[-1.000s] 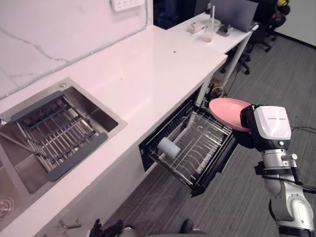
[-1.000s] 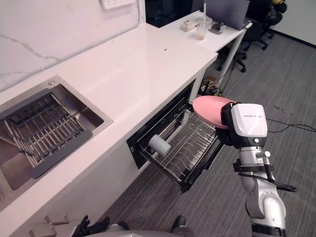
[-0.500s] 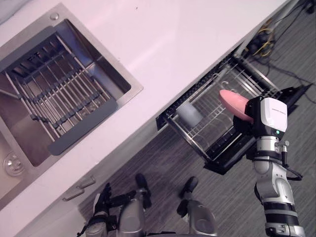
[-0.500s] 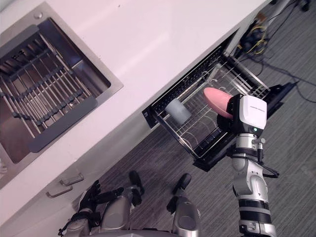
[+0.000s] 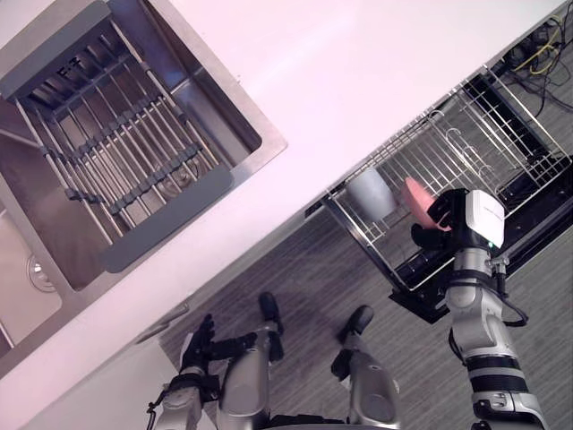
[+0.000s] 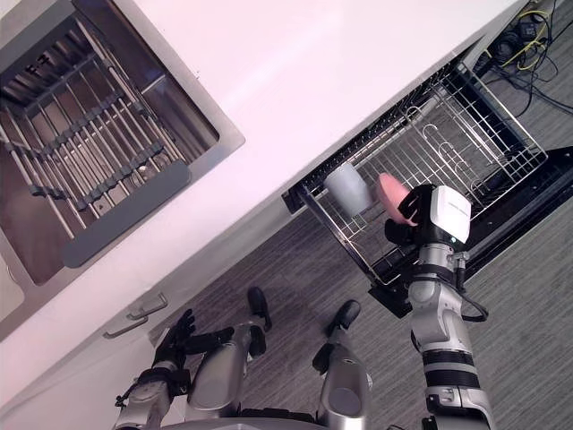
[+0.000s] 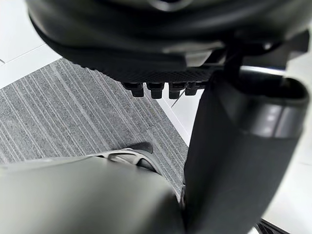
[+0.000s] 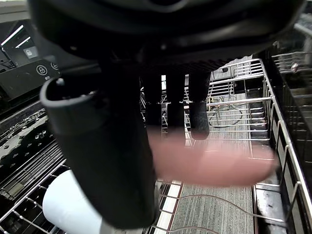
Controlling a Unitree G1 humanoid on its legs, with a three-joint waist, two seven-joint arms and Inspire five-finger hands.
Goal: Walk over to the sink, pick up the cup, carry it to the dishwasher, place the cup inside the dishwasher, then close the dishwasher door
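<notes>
A pale grey cup (image 5: pixel 372 194) lies on its side in the pulled-out dishwasher rack (image 5: pixel 488 134), near the rack's front corner. My right hand (image 5: pixel 431 229) is shut on a pink plate (image 5: pixel 417 198), which it holds on edge just over the rack and right beside the cup. In the right wrist view the fingers (image 8: pixel 199 112) lie on the plate (image 8: pixel 214 163) with the thumb opposite them, and the cup (image 8: pixel 68 204) lies close by on the wires. My left hand (image 5: pixel 199 339) hangs open low beside the cabinet front.
The dark dishwasher door (image 5: pixel 537 224) lies open under the rack. A steel sink (image 5: pixel 54 215) with a grey drying rack (image 5: pixel 116 152) is set in the white counter (image 5: pixel 376 63). Loose cables (image 5: pixel 537 49) lie on the grey carpet past the dishwasher.
The camera has tipped down and swung. My right hand has carried the pink plate from the rack's far side down over the rack, next to the cup.
</notes>
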